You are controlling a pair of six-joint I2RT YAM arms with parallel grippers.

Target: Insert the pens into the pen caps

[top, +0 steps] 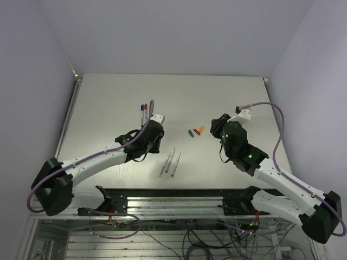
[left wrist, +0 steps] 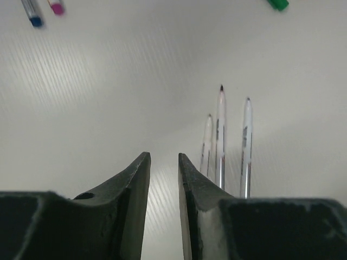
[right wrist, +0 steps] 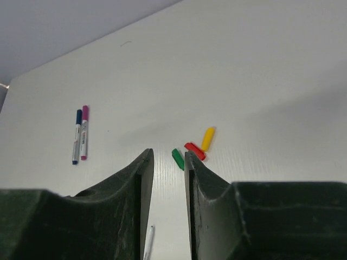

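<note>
Three bare pens [top: 170, 162] lie side by side near the front middle of the table; in the left wrist view these pens [left wrist: 220, 135] sit just right of my left gripper [left wrist: 162, 156]. Its jaws stand a little apart with only table between them. Green [right wrist: 177, 158], red [right wrist: 194, 150] and yellow [right wrist: 207, 138] pen caps lie in a cluster just beyond my right gripper [right wrist: 168, 153]. That gripper is open and holds nothing. Two more pens [top: 143, 112] wear blue and magenta caps and lie further back on the left.
The table [top: 108, 97] is pale and ends at grey walls on the left, back and right. Purple cables [top: 276, 124] loop along both arms. The metal mounting rail [top: 173, 203] runs across the near edge.
</note>
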